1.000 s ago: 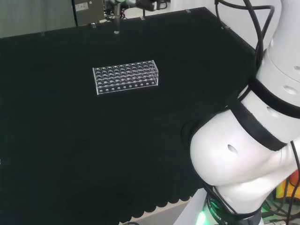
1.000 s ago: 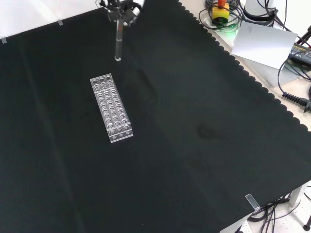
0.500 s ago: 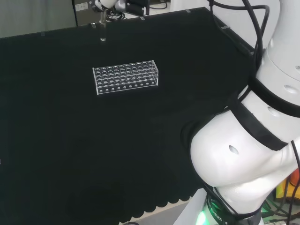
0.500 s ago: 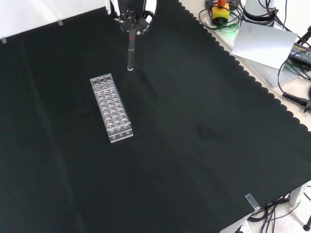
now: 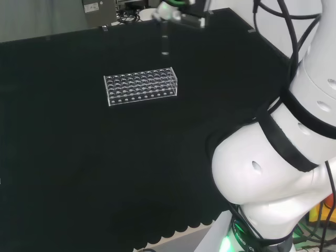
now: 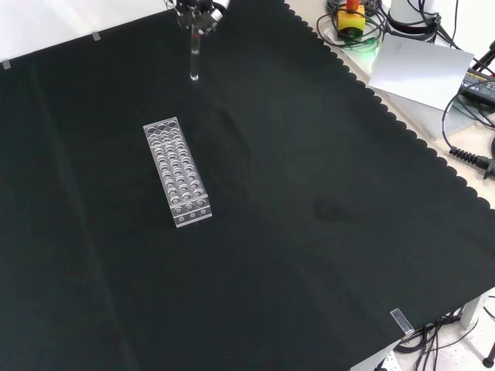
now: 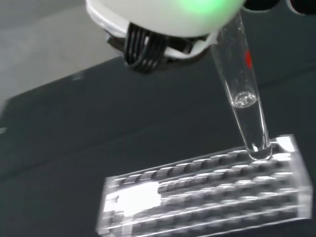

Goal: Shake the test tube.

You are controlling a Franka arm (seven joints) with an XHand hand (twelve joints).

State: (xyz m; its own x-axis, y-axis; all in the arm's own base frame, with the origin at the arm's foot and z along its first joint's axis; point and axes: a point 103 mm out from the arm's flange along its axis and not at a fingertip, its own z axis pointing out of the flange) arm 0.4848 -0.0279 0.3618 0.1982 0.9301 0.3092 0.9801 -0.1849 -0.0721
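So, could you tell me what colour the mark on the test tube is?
Red, best seen in the wrist view on the test tube.

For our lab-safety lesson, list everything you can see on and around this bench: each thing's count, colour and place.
Rack: one, clear, lying empty on the cloth, left of centre in the front view.
Tube: one, clear, held upright in the air beyond the rack's far end in the front view; a little clear liquid near its bottom in the wrist view.
Cloth: one, black, covering the bench.
Cables: several, black, off the cloth at the front view's right.
Arm: one, white, right of the head view.
Hand: one, black and white, curled round the tube's top.
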